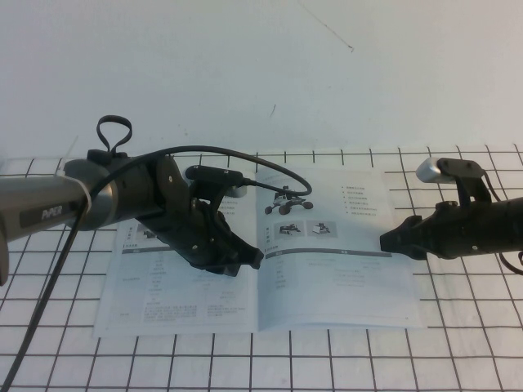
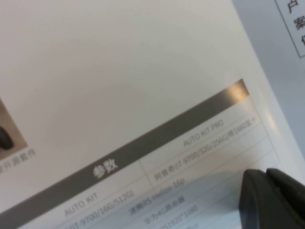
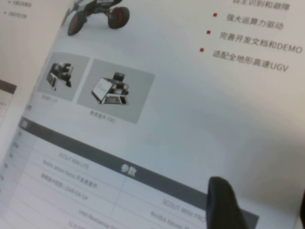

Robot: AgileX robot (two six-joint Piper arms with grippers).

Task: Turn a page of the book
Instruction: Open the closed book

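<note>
The book (image 1: 176, 302) lies open and flat on the gridded table. Its right-hand leaf is the page (image 1: 343, 269), with a big-wheeled rover photo (image 1: 286, 200), two small photos and a grey bar. My left gripper (image 1: 257, 257) is shut and empty, low over the left leaf beside the spine. In the left wrist view its tip (image 2: 268, 177) rests on the left leaf (image 2: 143, 71) below a grey bar. My right gripper (image 1: 384, 242) hovers over the page's right edge. In the right wrist view it (image 3: 259, 210) is open over the page (image 3: 190, 95), with one finger (image 3: 224, 202) above the grey bar.
The table (image 1: 458, 359) is white with a black grid. A white wall (image 1: 261, 73) stands behind it. The left arm's black cable (image 1: 245, 157) loops over the book's far edge. The right arm (image 1: 482, 224) reaches in from the right.
</note>
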